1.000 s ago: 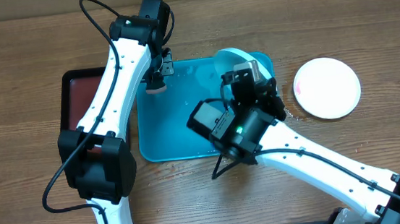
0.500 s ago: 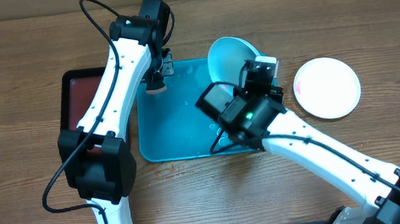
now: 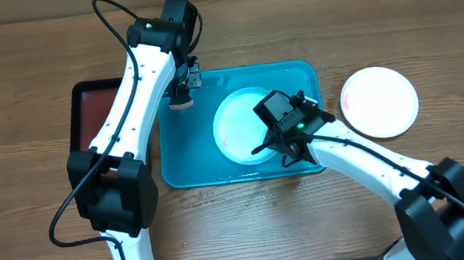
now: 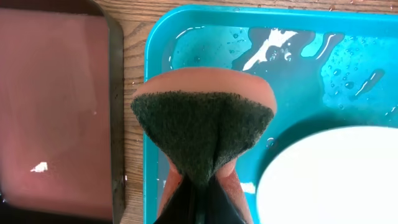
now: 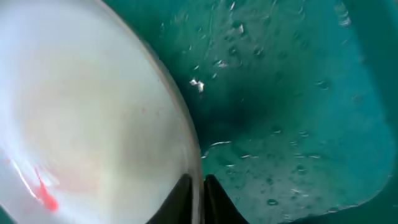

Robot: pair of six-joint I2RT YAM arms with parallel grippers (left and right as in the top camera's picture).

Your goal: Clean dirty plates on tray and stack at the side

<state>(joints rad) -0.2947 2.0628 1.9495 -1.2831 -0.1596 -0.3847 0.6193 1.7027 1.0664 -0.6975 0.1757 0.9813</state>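
Note:
The turquoise tray point(image 3: 185, 155) is wet and lies mid-table. A light-blue-rimmed plate point(image 3: 236, 128) lies in it. My right gripper point(image 3: 277, 143) is letting go of its right rim. In the right wrist view the fingers point(image 5: 199, 199) are at the plate's edge point(image 5: 87, 106), and a red smear point(image 5: 43, 193) shows on the plate. My left gripper point(image 3: 183, 96) is shut on an orange sponge with a dark green pad point(image 4: 202, 130), over the tray's far left corner. A white plate point(image 3: 379, 102) lies on the table to the right of the tray. The yellow-green plate is out of view.
A black tray with a dark red inside point(image 3: 88, 117) lies just left of the turquoise tray, also in the left wrist view point(image 4: 56, 106). Water pools on the turquoise tray floor point(image 4: 292, 50). The table is bare wood around it.
My right gripper has brought the light blue plate down from being held tilted above the tray to lying flat in the tray. The left arm and sponge have not moved.

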